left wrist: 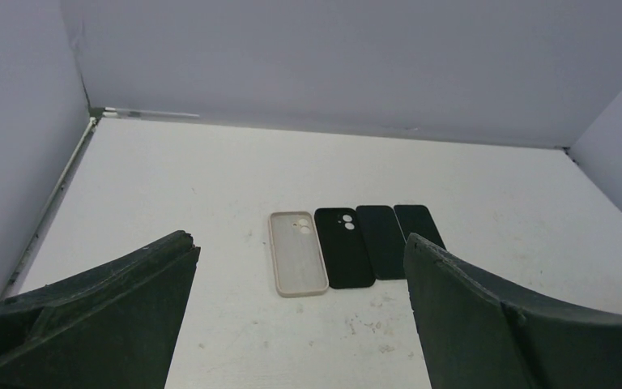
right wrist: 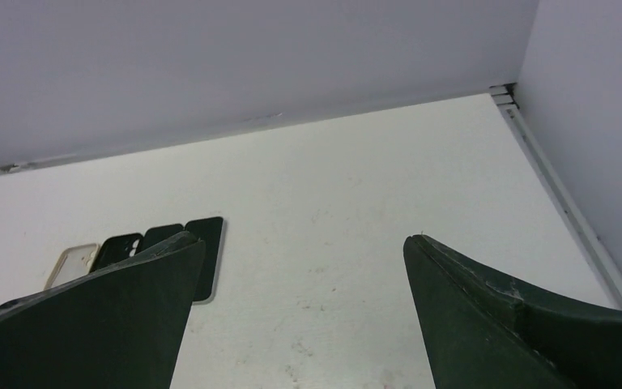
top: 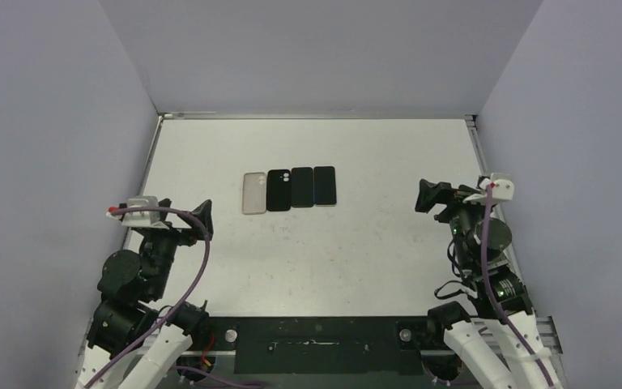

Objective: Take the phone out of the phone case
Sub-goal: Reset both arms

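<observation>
Four items lie flat in a row on the desk (top: 332, 259), toward its far edge and slightly left of centre. From the left there is a beige case (top: 253, 193), empty with its inside facing up, then a black case (top: 279, 190), a dark phone (top: 302, 187) and a second phone (top: 324, 185). All four lie just beside each other. The left gripper (top: 204, 217) hangs near the desk's left edge with its jaws spread wide and nothing in them. The right gripper (top: 423, 197), near the right edge, is also wide apart and empty. Both are well apart from the row.
</observation>
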You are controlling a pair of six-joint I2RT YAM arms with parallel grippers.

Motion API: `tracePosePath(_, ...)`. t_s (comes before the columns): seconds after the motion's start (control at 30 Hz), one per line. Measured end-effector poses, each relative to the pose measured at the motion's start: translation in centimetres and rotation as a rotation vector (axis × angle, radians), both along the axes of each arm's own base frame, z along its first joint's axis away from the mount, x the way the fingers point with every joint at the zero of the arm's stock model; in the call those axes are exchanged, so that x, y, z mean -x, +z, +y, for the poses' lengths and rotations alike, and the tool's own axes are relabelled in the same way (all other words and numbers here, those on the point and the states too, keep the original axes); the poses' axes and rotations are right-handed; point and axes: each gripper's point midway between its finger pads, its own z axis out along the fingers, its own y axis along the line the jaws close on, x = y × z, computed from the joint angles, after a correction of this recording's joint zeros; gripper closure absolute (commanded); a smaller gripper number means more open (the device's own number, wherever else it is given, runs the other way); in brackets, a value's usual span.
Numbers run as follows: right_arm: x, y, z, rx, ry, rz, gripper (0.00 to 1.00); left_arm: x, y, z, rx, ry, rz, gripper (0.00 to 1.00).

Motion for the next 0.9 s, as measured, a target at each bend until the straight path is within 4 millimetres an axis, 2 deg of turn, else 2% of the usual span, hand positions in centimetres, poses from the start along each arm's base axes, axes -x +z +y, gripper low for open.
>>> tracePosePath(0.13,2.7,1.0,-2.3,-0.003,-0.073,-0.076,0.0,1.6,1.3,1.6,0.038,0.042,-0.069,0.03)
tracePosePath(0.23,3.5,0.4,-3.1,0.012,-0.096,-0.086,0.0,1.9,0.4,2.3,0.045,0.076,-0.073,0.03)
tracePosePath(0.47,4.3,-1.4,-3.9,0.041,-0.122,-0.059,0.0,2.2,-3.0,3.5,0.053,0.135,-0.057,0.03)
tracePosePath(0.9,5.2,-0.8,-4.3,0.028,-0.127,-0.1,0.0,2.3,-3.8,4.2,0.065,0.171,-0.065,0.03)
